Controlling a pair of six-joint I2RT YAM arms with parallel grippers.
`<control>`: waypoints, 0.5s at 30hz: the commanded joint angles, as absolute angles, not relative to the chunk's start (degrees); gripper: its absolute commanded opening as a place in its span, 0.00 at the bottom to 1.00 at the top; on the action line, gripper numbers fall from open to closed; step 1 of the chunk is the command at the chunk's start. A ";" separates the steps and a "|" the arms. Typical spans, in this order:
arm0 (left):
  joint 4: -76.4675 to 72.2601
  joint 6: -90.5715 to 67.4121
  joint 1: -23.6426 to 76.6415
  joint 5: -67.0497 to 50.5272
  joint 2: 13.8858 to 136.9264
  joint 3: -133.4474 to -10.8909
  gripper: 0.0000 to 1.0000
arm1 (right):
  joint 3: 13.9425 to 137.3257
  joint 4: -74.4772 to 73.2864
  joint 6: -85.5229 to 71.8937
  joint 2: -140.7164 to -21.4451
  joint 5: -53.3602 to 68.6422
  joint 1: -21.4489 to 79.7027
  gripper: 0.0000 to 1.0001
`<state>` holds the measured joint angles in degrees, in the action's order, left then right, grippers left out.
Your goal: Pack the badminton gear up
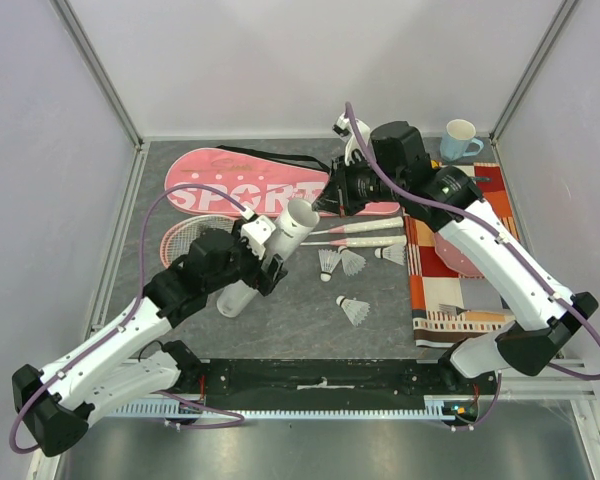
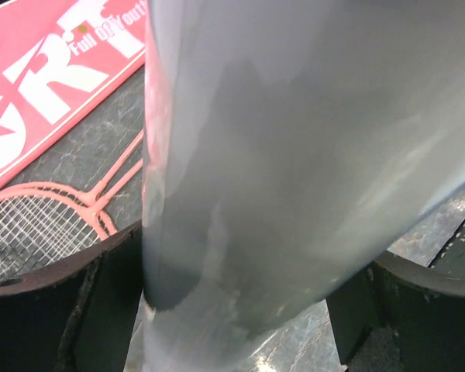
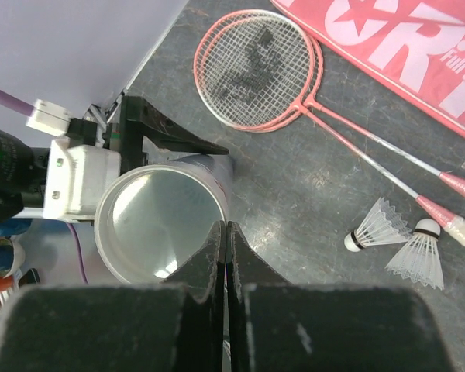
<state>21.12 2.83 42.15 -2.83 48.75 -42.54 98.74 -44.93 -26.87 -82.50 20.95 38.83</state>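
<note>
My left gripper (image 1: 260, 262) is open around the long white tube (image 1: 270, 255), which is tilted, its open mouth (image 1: 302, 214) up toward the right. In the left wrist view the tube (image 2: 294, 155) fills the space between the fingers (image 2: 62, 310). My right gripper (image 1: 330, 196) is shut on the rim of the tube's mouth (image 3: 161, 225). Two pink rackets (image 1: 195, 238) lie on the table, their handles (image 1: 368, 235) pointing right. Three shuttlecocks (image 1: 328, 263) (image 1: 352, 262) (image 1: 392, 255) lie by the handles, and another (image 1: 354, 310) lies nearer. The pink SPORT bag (image 1: 240, 185) lies behind.
A striped orange cloth (image 1: 460, 290) covers the right side of the table under my right arm. A pale blue cup (image 1: 460, 140) stands at the back right. Metal rails (image 1: 115, 240) border the table on the left and back.
</note>
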 commanded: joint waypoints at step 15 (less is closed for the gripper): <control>13.01 3.16 42.45 -8.44 49.31 -44.47 0.57 | 98.17 -41.92 -29.18 -81.91 24.00 39.20 0.00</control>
<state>16.14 3.05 42.24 -6.59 48.88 -42.63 97.30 -43.64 -27.99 -82.50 21.98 38.72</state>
